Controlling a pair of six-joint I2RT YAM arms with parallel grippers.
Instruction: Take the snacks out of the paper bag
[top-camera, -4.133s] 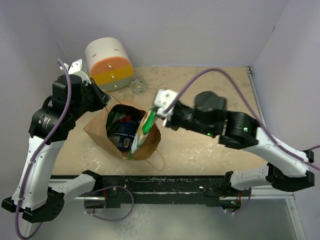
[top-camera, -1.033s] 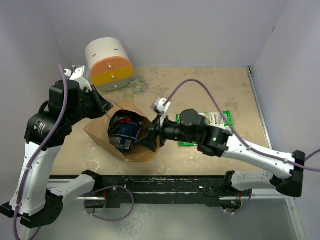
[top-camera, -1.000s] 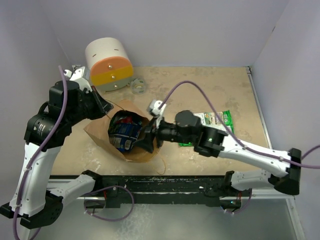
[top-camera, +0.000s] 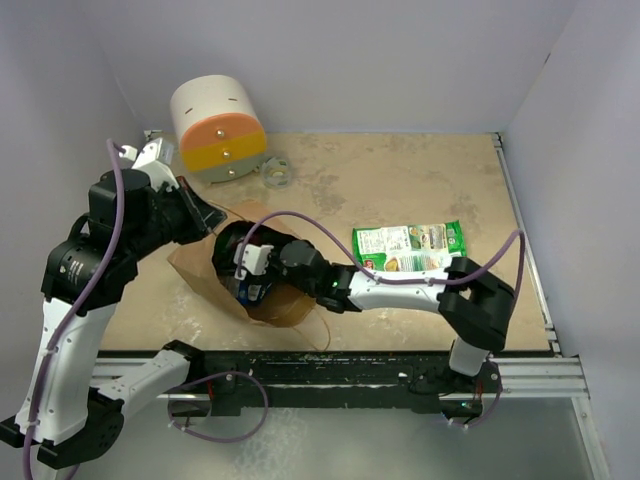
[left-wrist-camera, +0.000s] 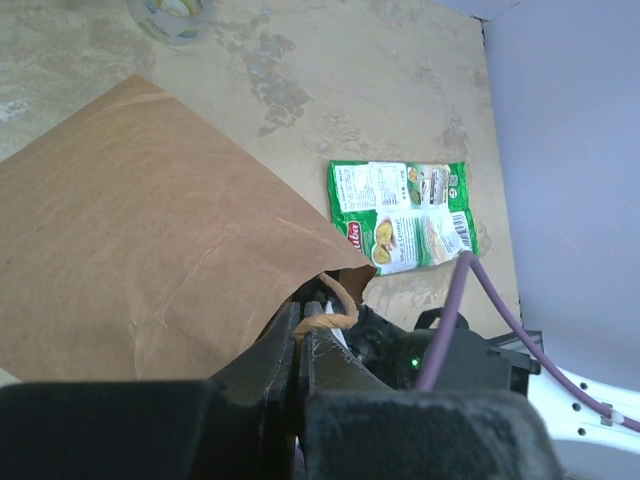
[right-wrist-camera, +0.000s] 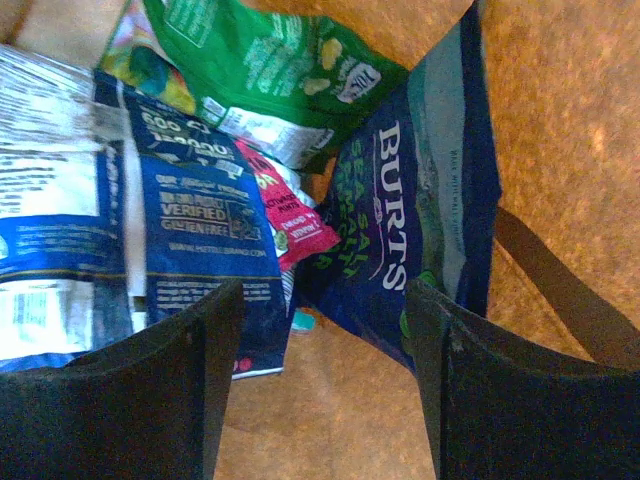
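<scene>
The brown paper bag (top-camera: 283, 305) stands at the left of the table with its mouth open. My left gripper (top-camera: 210, 215) is shut on the bag's twisted handle (left-wrist-camera: 335, 318) at the rim (left-wrist-camera: 298, 325). My right gripper (top-camera: 243, 268) reaches down into the bag and stands open (right-wrist-camera: 320, 350) with nothing between its fingers. Just beyond its fingertips lie snacks: a dark blue packet (right-wrist-camera: 420, 220), a blue one (right-wrist-camera: 190, 220), a green one (right-wrist-camera: 260, 60) and a pink/red one (right-wrist-camera: 285, 210). One green packet (top-camera: 408, 247) lies flat on the table to the right of the bag.
A white, orange and yellow cylinder (top-camera: 217, 125) lies at the back left, with a clear tape roll (top-camera: 276, 172) beside it. Pale walls close in the table on the left, back and right.
The right gripper has set the green packet on the table and gone from the bag's rim down into its mouth. The left gripper still holds the handle.
</scene>
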